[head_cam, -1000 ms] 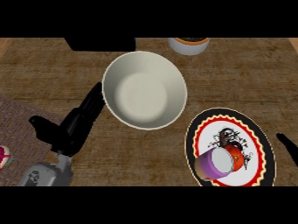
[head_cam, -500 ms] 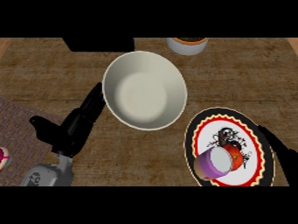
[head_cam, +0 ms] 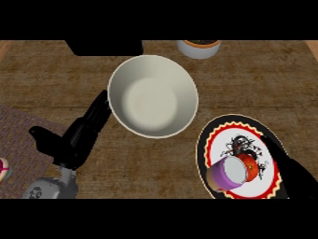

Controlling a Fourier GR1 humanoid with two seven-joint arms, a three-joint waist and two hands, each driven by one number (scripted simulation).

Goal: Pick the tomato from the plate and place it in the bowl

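Right of the bowl (head_cam: 154, 95) and nearer the robot: tomato (head_cam: 252, 165) on the plate (head_cam: 220, 133).
The tomato lies on the patterned plate, touching a purple cup (head_cam: 224, 174) that stands upright on the same plate; the plate's upper-left rim sits just beside the bowl's lower-right rim. Left of the bowl, the left hand (head_cam: 79, 135) holds nothing: fingers straight and pressed together, pointing up along the bowl's left rim, thumb spread outward; contact with the rim cannot be determined. Far right of the bowl, at the plate's outer edge, the right hand (head_cam: 304, 181) shows as a dark shape; whether it is spread or closed cannot be told. Beyond the bowl stands a white pot (head_cam: 199, 48). Well left of the bowl lies a woven mat (head_cam: 10, 123).
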